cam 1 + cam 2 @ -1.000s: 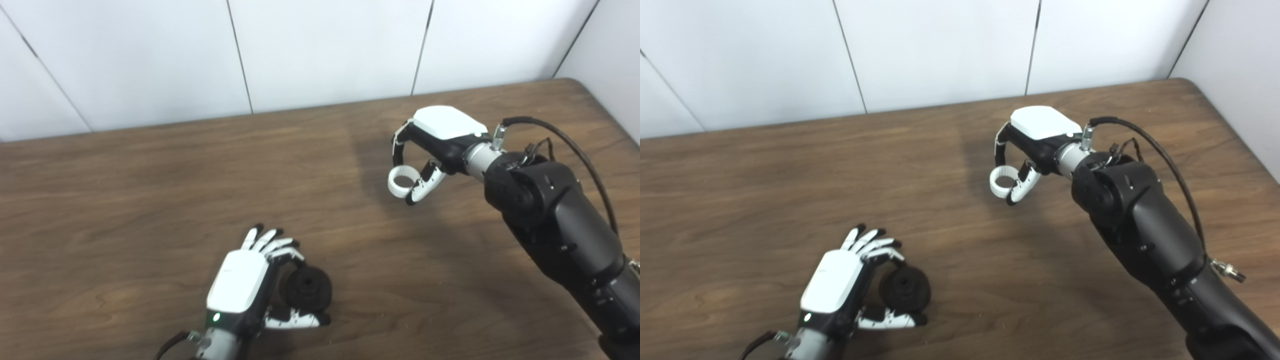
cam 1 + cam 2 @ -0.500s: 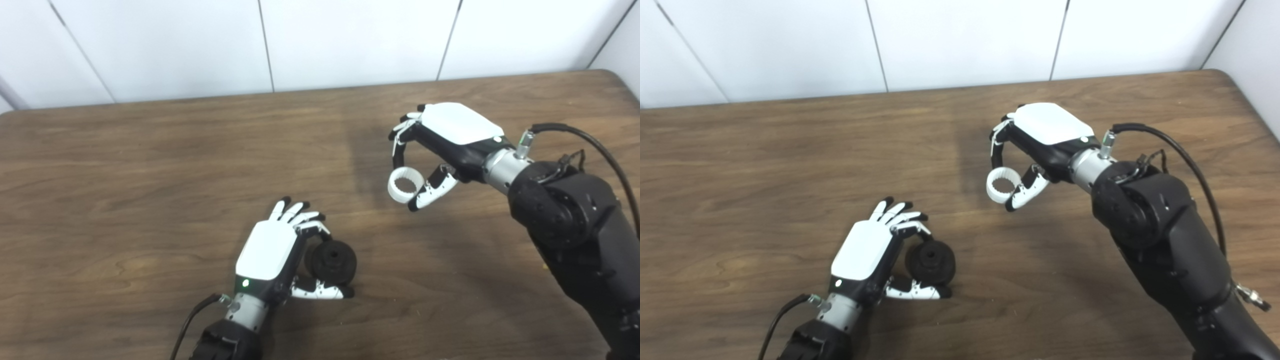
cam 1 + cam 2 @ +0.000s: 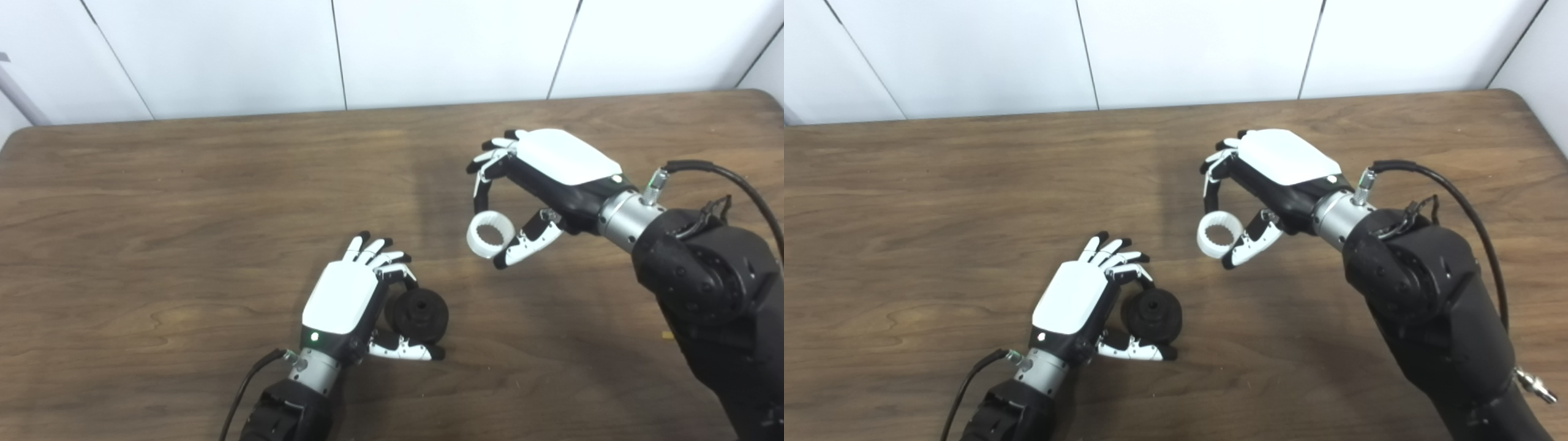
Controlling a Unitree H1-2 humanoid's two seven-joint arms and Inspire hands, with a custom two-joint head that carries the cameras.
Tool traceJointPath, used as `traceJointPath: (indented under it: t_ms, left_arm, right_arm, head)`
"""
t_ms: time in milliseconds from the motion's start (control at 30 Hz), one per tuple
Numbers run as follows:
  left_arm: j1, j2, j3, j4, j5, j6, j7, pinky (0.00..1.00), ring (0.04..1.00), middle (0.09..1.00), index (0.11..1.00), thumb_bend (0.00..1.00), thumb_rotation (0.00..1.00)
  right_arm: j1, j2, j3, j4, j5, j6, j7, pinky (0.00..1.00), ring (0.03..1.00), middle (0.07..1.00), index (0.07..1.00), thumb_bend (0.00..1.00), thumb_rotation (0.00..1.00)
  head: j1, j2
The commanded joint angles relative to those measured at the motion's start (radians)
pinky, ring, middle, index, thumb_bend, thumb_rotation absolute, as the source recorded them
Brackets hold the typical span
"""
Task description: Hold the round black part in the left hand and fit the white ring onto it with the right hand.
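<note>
Two parts make up this job, and each is already in its own hand. The round black part (image 3: 420,315) is pinched in the left hand (image 3: 346,300), between the thumb below it and a curled fingertip above, low over the wooden table (image 3: 184,202). Its face with the central hole is turned up and toward the right, which I judge is deliberate: that is the side a ring would slide onto.

Up and to the right of the black part, well apart from it, the white ring (image 3: 490,234) hangs in the right hand (image 3: 551,171). That hand is closed on the ring, one finger pressing the far rim and the thumb the near rim, so the ring's opening stays free. The opening faces roughly up toward the cameras rather than straight at the black part, so some turning and a move down and left look necessary before the two can meet.

Fine ridges inside the ring read more clearly in the right eye view (image 3: 1219,234), which also shows the hub around the black part's hole a little better. Only the left eye view catches a grey bar (image 3: 21,98) far left of the black part.
</note>
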Motion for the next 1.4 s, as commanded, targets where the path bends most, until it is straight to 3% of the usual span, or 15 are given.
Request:
traceJointPath:
  t_ms: [0, 600, 1367]
  left_arm:
    - [0.0, 0.014, -0.005, 0.03, 0.028, 0.019, -0.014, 1.0, 0.91, 0.794, 0.485, 0.52, 0.05]
    - [-0.01, 0.007, -0.018, 0.034, 0.032, 0.03, -0.008, 1.0, 0.901, 0.789, 0.484, 0.52, 0.05]
    - [-0.013, 0.006, -0.025, 0.021, 0.041, 0.045, -0.013, 1.0, 0.902, 0.785, 0.484, 0.52, 0.05]
  right_arm:
    - [-0.037, 0.011, -0.011, -0.046, 0.001, -0.003, 0.006, 1.0, 0.94, 0.833, 0.484, 0.52, 0.14]
    - [0.003, 0.12, 0.056, -0.038, -0.024, -0.083, 0.004, 1.0, 0.944, 0.836, 0.485, 0.52, 0.14]
    - [0.087, 0.158, 0.073, 0.019, -0.058, -0.148, -0.008, 1.0, 0.956, 0.846, 0.485, 0.52, 0.13]
  head:
    - [0.0, -0.002]
    - [-0.006, -0.005]
    - [-0.003, 0.004]
